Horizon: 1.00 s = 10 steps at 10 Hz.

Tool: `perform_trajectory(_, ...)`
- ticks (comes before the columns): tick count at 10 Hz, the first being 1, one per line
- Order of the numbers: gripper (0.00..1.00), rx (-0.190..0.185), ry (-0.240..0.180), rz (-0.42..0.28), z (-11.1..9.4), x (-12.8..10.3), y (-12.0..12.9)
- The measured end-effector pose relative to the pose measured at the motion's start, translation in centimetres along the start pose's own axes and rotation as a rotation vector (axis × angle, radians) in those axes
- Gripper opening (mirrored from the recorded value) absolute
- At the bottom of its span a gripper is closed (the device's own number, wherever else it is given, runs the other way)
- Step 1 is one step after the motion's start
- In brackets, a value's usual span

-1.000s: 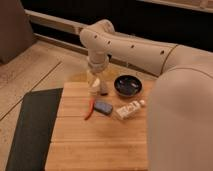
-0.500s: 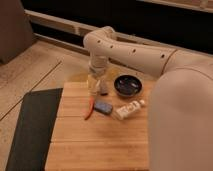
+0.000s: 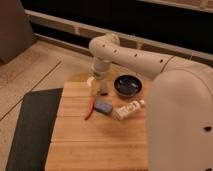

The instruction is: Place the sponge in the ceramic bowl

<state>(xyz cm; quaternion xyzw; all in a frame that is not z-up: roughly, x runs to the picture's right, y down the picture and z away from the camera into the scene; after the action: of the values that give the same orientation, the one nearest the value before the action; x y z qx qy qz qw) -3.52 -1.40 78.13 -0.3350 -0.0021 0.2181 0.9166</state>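
The robot's gripper [image 3: 101, 91] hangs at centre frame over the far part of a wooden table [image 3: 100, 145]. Its jaws are spread apart and hold nothing, and its dark tips point down well above the tabletop. The cream-coloured arm [image 3: 131, 54] reaches in from the right, and its bulky body fills the right side of the frame and is cut off by the edge.

The sponge [image 3: 103, 106] lies flat on the boards directly below the gripper in the picture, just below centre. Its long axis runs nearly across the frame, with the left end a little higher than the right.

A thin red-orange pepper-like piece [image 3: 90, 109] lies just beside its left end. A white tube [image 3: 129, 109] lies at a slant near its right end, and the tube's label is too blurred to read.

The ceramic bowl [image 3: 128, 85], dark and glossy, sits upright to the upper right of the sponge, near the table's far edge and close to the arm's lower casing.

A small white cup [image 3: 90, 81] is partly hidden behind the gripper's left side, and only a sliver of it shows. A dark mat [image 3: 30, 130] lies on the floor at lower left.
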Motion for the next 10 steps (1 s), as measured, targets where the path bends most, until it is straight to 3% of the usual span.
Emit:
perform_trajectory(4,0.65,0.014,0.090,-0.069,1.3,2.1,-0.6)
perform_trajectory(6,0.65,0.028,0.126,-0.061,1.8,3.3,-0.9)
perform_trajectory(7,0.65,0.036,0.169,-0.041,2.4,4.7,-1.3)
perform_trajectory(10,0.65,0.036,0.173,-0.040,2.6,4.6,-1.2)
